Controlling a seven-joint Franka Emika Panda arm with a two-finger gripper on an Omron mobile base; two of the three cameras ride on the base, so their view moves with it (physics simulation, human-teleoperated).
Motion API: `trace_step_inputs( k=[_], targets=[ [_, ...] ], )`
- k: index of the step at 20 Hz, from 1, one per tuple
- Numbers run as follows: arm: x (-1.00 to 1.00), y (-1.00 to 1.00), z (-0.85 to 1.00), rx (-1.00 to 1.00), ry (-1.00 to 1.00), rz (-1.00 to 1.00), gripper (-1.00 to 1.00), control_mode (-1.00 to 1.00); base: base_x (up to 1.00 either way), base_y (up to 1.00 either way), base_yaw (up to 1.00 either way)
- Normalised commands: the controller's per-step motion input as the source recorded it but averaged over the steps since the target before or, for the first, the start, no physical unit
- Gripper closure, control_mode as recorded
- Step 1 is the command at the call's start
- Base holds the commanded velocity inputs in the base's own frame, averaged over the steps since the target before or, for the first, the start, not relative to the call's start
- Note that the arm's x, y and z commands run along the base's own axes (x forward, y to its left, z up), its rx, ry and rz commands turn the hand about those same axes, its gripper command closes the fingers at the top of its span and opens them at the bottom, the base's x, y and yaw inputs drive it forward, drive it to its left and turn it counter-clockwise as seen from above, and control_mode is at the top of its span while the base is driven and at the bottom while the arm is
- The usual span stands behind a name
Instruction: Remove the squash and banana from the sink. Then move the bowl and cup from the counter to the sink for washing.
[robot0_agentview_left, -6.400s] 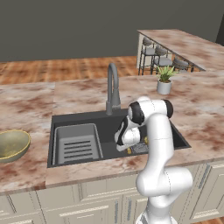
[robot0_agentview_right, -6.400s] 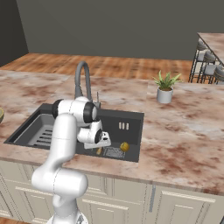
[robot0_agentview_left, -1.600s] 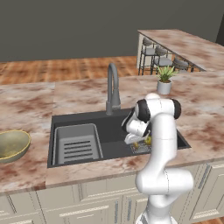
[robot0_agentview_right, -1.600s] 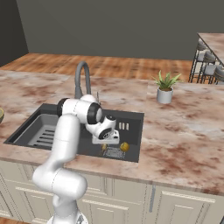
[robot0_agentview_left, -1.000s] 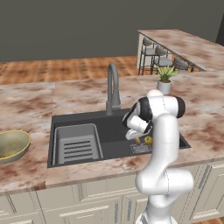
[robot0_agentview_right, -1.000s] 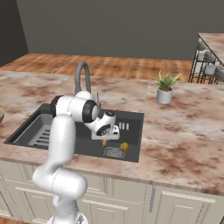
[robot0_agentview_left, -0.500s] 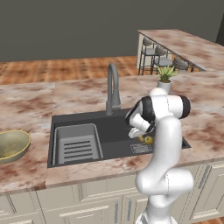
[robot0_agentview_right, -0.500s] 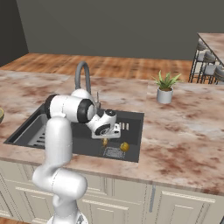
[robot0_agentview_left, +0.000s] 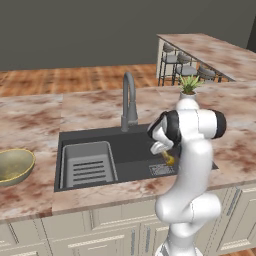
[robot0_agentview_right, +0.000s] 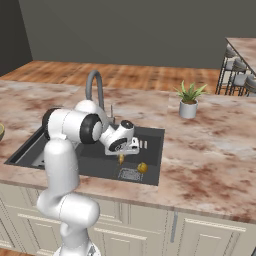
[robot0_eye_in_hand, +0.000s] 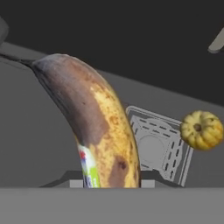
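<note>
Between the tool's tips, brown-blotched yellow banana

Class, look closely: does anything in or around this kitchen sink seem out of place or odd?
Yes: food sits in the sink. The squash lies by the drain, and the gripper holds the brown-spotted banana above the basin floor.

Count, as seen over my arm: one banana, one squash, one bowl on counter. One sink, one faucet, one ribbed tray insert, one drain grate. One potted plant. Bar stools at far counter: three, perhaps four, too crowded to separate.
</note>
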Motion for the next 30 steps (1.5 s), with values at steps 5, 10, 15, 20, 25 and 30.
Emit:
trace_step_inputs(
  k=[5, 10, 15, 20, 25, 30],
  targets=[
    [-0.19, -0.07, 0.47, 0.00, 0.00, 0.00, 1.00, -1.00, 0.00, 0.00, 0.00],
    [-0.20, -0.08, 0.48, 0.01, 0.00, 0.00, 1.00, -1.00, 0.00, 0.00, 0.00],
    [-0.24, -0.10, 0.44, 0.01, 0.00, 0.00, 1.00, -1.00, 0.00, 0.00, 0.00],
    [-0.24, -0.13, 0.45, 0.01, 0.00, 0.00, 1.00, -1.00, 0.00, 0.00, 0.00],
    [-0.22, -0.17, 0.45, 0.00, 0.00, 0.00, 1.00, -1.00, 0.00, 0.00, 0.00],
    [-0.18, -0.17, 0.47, 0.00, 0.04, -0.02, 1.00, -1.00, 0.00, 0.00, 0.00]
  ],
)
